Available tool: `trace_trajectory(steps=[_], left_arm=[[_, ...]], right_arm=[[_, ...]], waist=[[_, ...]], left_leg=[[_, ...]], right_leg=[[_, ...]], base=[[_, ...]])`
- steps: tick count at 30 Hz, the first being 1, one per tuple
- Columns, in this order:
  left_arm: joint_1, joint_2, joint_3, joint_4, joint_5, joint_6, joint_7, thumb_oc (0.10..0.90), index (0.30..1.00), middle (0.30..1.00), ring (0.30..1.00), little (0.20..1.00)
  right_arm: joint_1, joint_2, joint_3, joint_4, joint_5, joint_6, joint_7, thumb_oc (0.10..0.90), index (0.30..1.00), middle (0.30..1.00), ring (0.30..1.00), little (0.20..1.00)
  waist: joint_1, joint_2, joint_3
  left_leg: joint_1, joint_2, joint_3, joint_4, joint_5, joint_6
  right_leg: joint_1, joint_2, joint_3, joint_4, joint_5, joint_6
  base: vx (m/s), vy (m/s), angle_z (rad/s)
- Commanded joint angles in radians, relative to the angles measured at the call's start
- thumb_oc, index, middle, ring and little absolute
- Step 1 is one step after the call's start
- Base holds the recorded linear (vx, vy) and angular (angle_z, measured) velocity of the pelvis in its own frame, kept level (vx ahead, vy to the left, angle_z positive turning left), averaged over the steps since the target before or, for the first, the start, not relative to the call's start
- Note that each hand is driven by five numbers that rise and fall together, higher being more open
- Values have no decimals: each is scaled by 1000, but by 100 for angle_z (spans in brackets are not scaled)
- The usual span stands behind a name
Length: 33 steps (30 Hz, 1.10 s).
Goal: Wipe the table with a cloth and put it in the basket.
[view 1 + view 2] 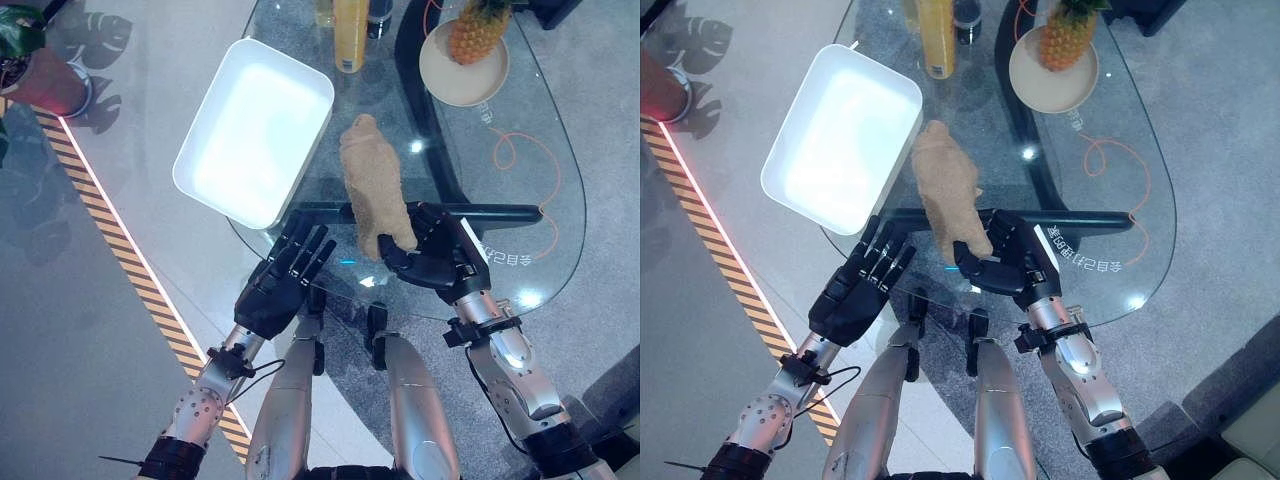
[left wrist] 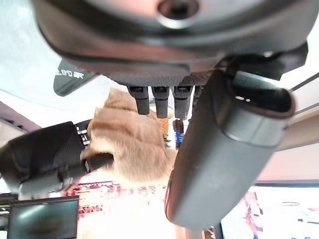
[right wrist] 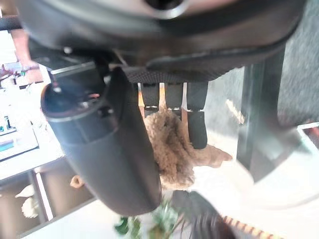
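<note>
On the left a white basket [image 1: 254, 130] (a shallow tray) sits at the glass table's [image 1: 540, 200] left edge. Near it the left hand [image 1: 280, 280] hovers with fingers straight, grasping nothing. Just right, the tan cloth [image 1: 372, 180] hangs above the glass, its near end pinched by the right hand [image 1: 435, 255]. Far right, a pineapple [image 1: 476, 30] stands on a plate [image 1: 462, 75].

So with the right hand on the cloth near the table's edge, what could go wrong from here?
1. The right hand pinches only the near end of the tan cloth; the rest trails loose, so it may slip free during wiping or lifting.
2. The white basket overhangs the glass table edge; a push while dropping the cloth in might tip it off.
3. The left hand, open beside the cloth, could get in the way.
</note>
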<state>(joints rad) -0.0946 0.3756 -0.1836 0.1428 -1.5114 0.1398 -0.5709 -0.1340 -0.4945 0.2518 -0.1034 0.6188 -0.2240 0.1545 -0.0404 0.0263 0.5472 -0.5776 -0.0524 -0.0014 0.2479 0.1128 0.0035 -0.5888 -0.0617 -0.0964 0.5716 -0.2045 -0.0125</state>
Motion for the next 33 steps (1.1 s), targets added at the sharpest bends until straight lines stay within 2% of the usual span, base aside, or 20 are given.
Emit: trace_trajectory(steps=[1, 8, 12, 15, 19, 24, 28, 33], left_arm=[[-23, 25, -6, -115, 20, -17, -9, 800, 900, 900, 900, 900], [-48, 36, -25, -129, 27, -25, 19, 800, 900, 900, 900, 900], [-48, 57, -49, -147, 41, -27, 36, 800, 900, 900, 900, 900], [-60, 70, -68, -150, 24, -39, 38, 800, 900, 900, 900, 900], [-74, 78, -85, -156, -31, -78, -2, 800, 900, 900, 900, 900], [-60, 74, -85, -183, -73, -106, -116, 800, 900, 900, 900, 900], [-58, 71, -87, -200, -68, -111, -148, 800, 900, 900, 900, 900], [-58, 64, -92, -211, -57, -101, -160, 800, 900, 900, 900, 900]], right_arm=[[-101, 11, 33, -275, 80, -66, 191, 100, 300, 300, 300, 200], [-110, -10, 68, -264, 29, -19, 202, 100, 300, 300, 300, 200], [-111, -31, 111, -267, 11, 7, 263, 100, 300, 300, 300, 200], [-134, -48, 155, -256, -64, 64, 257, 100, 300, 300, 300, 200], [-150, -87, 199, -203, -125, 98, 151, 100, 300, 300, 300, 200], [-129, -80, 198, -110, -130, 64, 17, 100, 300, 300, 300, 200], [-116, -71, 191, -87, -154, 64, -31, 100, 300, 300, 300, 200], [-107, -49, 169, -62, -142, 24, -121, 100, 300, 300, 300, 200]], waist=[[-5, -28, -27], [-9, -32, -27], [-9, -32, -27], [-8, -31, -27], [-7, -30, -27], [-5, -25, -27], [-6, -23, -27], [-8, -18, -27]], left_leg=[[-11, -36, 59, 200, -186, 49], [-17, -33, 63, 207, -185, 48], [-29, -34, 62, 211, -182, 46], [-36, -36, 59, 212, -179, 44], [-40, -33, 61, 210, -174, 42], [-36, -34, 61, 202, -170, 40], [-37, -37, 60, 201, -168, 40], [-32, -38, 61, 192, -165, 41]], right_leg=[[27, 79, 44, -159, 139, 5], [21, 79, 50, -157, 143, 6], [13, 78, 52, -160, 147, 7], [9, 77, 52, -161, 148, 6], [5, 74, 51, -163, 149, 4], [10, 77, 53, -170, 149, 0], [8, 79, 54, -167, 148, -1], [11, 81, 58, -172, 149, -4]], base=[[22, -5, -6], [8, 0, -3], [-6, -7, -3], [0, 0, 0], [0, 0, 0], [0, 0, 0], [0, 0, 0], [0, 0, 0]])
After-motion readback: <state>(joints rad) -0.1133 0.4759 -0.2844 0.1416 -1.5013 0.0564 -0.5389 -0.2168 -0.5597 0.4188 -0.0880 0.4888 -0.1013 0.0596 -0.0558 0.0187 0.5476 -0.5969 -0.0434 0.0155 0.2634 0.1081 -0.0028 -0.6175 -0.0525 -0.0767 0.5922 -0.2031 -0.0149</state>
